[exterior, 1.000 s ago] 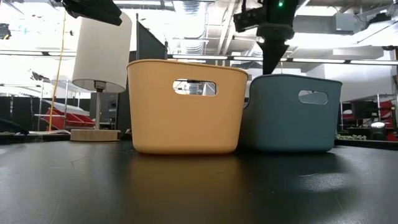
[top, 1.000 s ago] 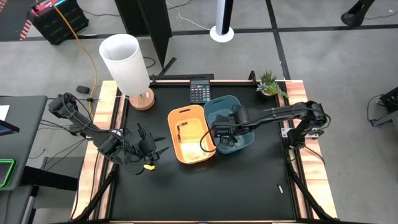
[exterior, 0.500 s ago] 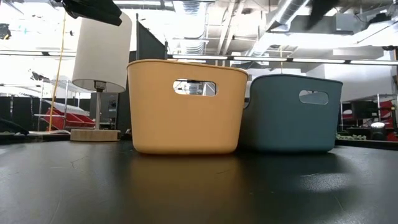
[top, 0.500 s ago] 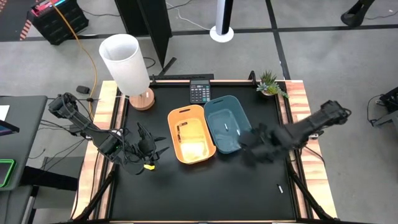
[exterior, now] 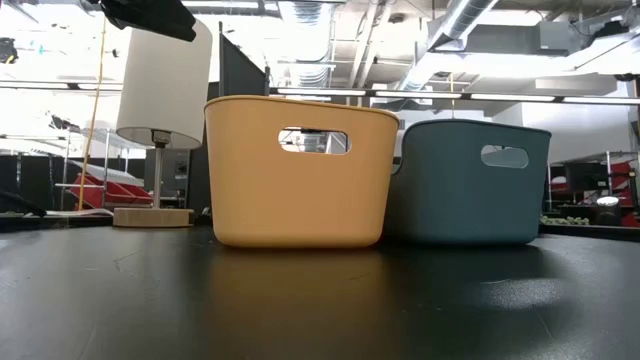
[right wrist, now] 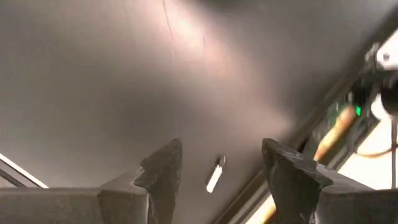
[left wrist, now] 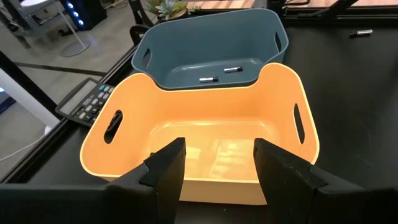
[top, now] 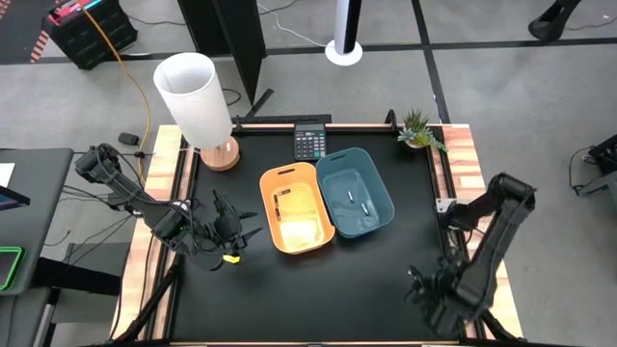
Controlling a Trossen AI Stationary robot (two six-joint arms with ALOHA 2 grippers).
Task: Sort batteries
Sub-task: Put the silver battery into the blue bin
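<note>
Two batteries lie on the floor of the blue bin; the left wrist view shows them too. The orange bin stands against the blue bin's left side. My right gripper is open over the table's near right corner. Its own view shows a pale battery lying on the black table between and beyond the open fingers, untouched. My left gripper waits open left of the orange bin. The third battery lies on the table to the right of the bins.
A white lamp stands at the far left corner, a black calculator at the far edge and a small plant at the far right. The table's wooden right edge runs close to my right arm.
My right gripper has left the blue bin and swung toward the table's near right corner, coming down close to the tabletop. It has passed out of the low view. Two batteries now show on the blue bin's floor. My left arm has kept still.
</note>
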